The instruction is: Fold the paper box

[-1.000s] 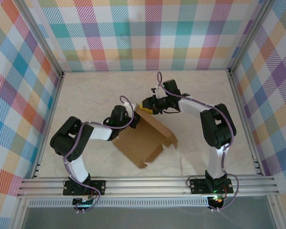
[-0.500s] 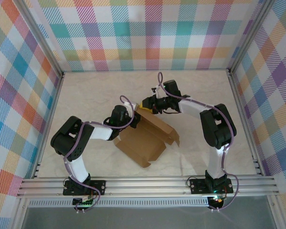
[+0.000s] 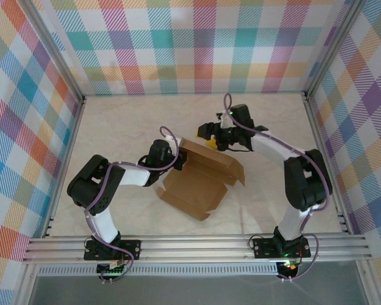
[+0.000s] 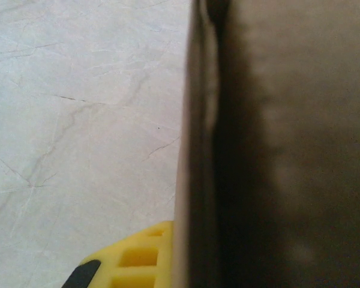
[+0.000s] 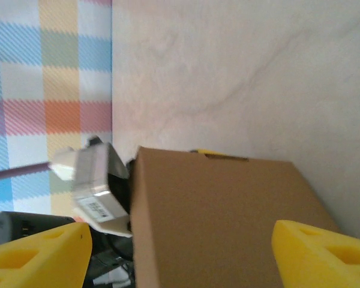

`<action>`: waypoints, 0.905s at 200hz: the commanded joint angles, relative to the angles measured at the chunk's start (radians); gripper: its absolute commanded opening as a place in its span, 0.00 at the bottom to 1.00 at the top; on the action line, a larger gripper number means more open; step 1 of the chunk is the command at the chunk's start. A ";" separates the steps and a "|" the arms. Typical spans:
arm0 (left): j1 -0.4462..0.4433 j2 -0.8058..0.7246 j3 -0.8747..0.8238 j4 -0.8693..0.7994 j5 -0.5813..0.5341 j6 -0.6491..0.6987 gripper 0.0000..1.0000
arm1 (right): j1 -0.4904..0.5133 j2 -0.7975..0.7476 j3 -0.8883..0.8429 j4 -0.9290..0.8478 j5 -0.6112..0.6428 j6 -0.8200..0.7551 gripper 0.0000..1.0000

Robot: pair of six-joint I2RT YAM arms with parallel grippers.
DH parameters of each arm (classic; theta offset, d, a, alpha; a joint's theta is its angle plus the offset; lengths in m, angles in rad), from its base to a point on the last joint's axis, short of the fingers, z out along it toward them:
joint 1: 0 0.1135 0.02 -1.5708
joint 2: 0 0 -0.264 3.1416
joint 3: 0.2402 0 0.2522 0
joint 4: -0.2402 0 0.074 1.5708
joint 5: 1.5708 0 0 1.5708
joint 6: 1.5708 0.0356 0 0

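**Right pincer backs off, left one nips the wall**

My right pincer (image 3: 209,135) has drawn back from the far corner of the paper box (image 3: 197,187) and its jaws have sprung wide. That arm's elbow has swung outward, and the box has slid and turned a little on the table (image 3: 127,127). My left pincer (image 3: 175,157) has closed the last bit and is now pressed together on an upright side wall of the box.

The box sits just ahead of my spread right fingers (image 5: 36,255) and, as far as I can tell, is not touching them. Its flat brown panel faces the gap between them. On the left, the wall runs edge-on between my jaws, with one yellow finger (image 4: 135,264) flat against its outer face. I judge this hold to be an anchor. With one wall kept standing, my other pincer is free to come round for the next flap, which splays out on the side away from my left pincer.

The card is plain, matte and brown, and thin enough to show a slight bow along its cut edge. It has crisp creases and notched tabs. The table beneath is pale, marbled and smooth, so I expect an unheld box would skid
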State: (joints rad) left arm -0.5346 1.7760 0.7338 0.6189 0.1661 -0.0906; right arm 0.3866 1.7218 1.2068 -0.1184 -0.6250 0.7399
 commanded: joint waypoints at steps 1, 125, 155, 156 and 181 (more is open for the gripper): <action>0.004 -0.037 0.030 -0.056 0.026 -0.047 0.00 | -0.048 -0.125 -0.030 -0.039 0.111 -0.023 0.80; 0.144 -0.026 0.151 -0.106 0.168 -0.504 0.00 | -0.216 -0.805 -0.327 -0.156 0.491 -0.015 0.77; 0.163 -0.009 0.160 -0.021 0.230 -0.640 0.00 | -0.232 -0.913 -0.374 -0.211 0.484 -0.011 0.77; 0.162 -0.007 0.160 -0.016 0.232 -0.644 0.00 | -0.232 -0.914 -0.376 -0.211 0.480 -0.011 0.77; 0.163 0.016 0.173 0.089 0.290 -0.748 0.00 | -0.230 -0.908 -0.434 -0.110 0.351 0.046 0.77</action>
State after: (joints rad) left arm -0.3721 1.7767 0.8650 0.5568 0.3607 -0.6750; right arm 0.1574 0.7967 0.8379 -0.2790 -0.1741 0.7280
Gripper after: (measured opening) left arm 0.064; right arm 0.770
